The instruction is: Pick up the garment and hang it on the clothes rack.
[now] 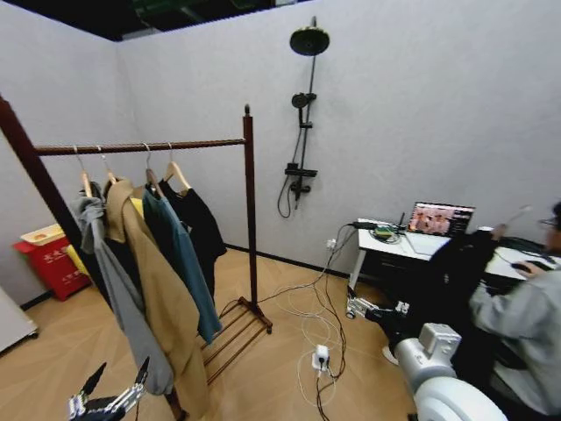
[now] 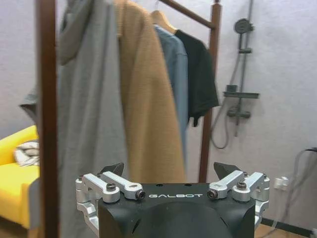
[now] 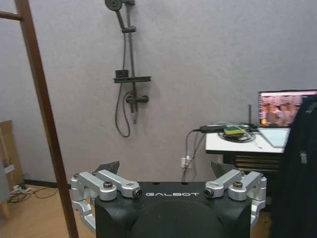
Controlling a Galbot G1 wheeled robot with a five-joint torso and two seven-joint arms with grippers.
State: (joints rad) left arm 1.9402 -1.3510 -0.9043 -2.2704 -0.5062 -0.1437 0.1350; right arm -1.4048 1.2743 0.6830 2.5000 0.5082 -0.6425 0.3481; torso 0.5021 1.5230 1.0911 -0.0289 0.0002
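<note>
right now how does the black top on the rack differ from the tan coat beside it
The black top is short and short-sleeved, ending well above the floor; the tan coat is long and reaches almost to the clothes rack's bottom shelf. The top hangs nearest the right post, the coat farther left. Both hang from the bar on wooden hangers.

Garment (image 1: 200, 219) black; clothes rack (image 1: 249, 219) dark reddish-brown; coat (image 1: 158, 298) tan; jacket (image 1: 184, 263) teal-blue.

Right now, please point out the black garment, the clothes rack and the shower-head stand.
black garment (image 1: 203, 226): head view, on its front body.
clothes rack (image 1: 250, 210): head view, on the right post.
shower-head stand (image 1: 308, 41): head view, on the round head.
</note>
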